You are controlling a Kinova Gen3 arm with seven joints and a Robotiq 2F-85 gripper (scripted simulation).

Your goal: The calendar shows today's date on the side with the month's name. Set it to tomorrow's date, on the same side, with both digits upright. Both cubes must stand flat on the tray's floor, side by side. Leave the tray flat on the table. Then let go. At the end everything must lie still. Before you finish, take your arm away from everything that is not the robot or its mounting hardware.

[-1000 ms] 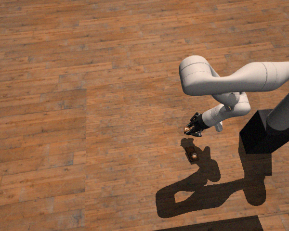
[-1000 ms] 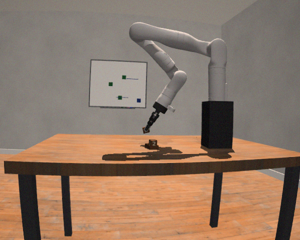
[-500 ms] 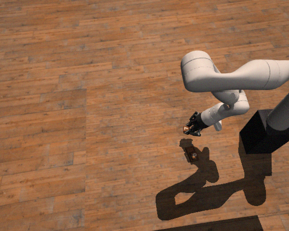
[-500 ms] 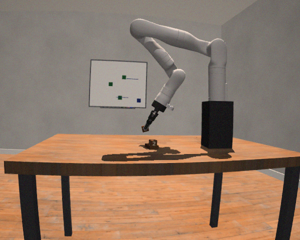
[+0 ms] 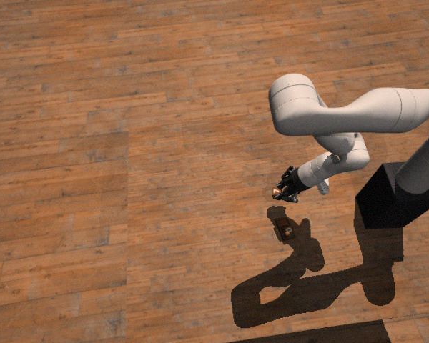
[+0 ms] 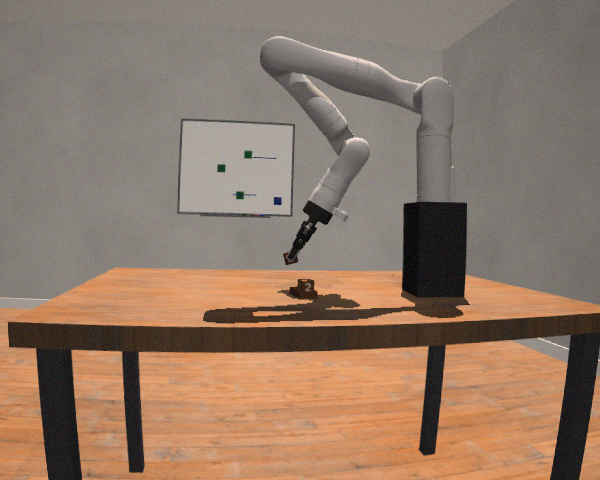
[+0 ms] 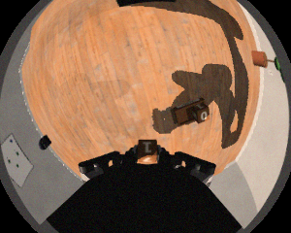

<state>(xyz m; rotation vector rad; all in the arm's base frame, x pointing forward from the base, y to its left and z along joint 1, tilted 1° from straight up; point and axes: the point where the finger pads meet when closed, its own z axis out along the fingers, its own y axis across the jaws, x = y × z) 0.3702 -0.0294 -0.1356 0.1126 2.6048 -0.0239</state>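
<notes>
"What's the biggest thing there?"

"The tabletop [image 5: 207,166] [image 6: 186,294] [image 7: 87,58], spread out beneath the tool [image 5: 277,191] [image 6: 290,258] [image 7: 146,152]. Next comes the pale arm [image 5: 354,118] [image 6: 336,67], arching above the tool, its last section slanting down to it."

"And the tool itself?"

"Clamped on a brown cube, well off the tabletop. Its fingers have one on each side."

"Where's the calendar tray?"

"The dark tray [image 5: 277,225] [image 6: 296,292] [image 7: 184,116] sits on the tabletop, lower than the tool and off to one side of it, in the shadow."

"Both cubes in it?"

"Just one. The standing cube [image 5: 287,230] [image 6: 306,287] [image 7: 202,114] is at one end of the tray, also below the tool. The held cube [image 5: 276,191] [image 7: 146,148] is tilted between the fingers, apart from the tray."

"Any digits?"

"On the standing cube, a 2 from the exterior and a 0 from the wrist. On the held one, a 7 from the top and a 1 from the wrist."
</notes>
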